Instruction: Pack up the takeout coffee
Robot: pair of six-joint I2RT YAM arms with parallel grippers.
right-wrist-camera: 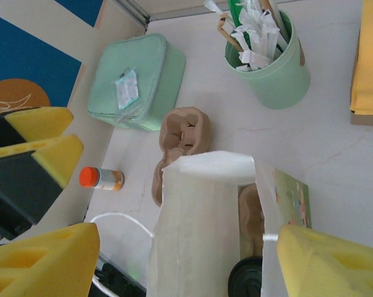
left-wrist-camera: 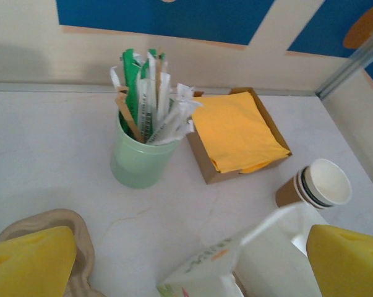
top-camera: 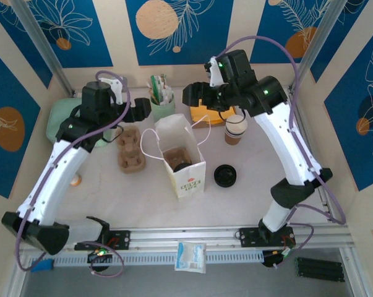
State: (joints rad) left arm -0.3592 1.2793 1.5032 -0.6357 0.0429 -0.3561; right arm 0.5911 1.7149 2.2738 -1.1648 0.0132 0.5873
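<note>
Coffee cups: nested stack — white rims, brown lower band
Pose: upright, mouths open
Place: table — far right side

I see the white bag as thin matt paper, a little creased, with white cord handles. The coffee cups are smooth paper, white inside, brown outside. The cup carrier looks like rough moulded pulp, dull brown. The green holder seems to be smooth plastic with a slight shine. The yellow napkins are soft matt paper in a plain cardboard tray. The black lids look like plastic.
</note>
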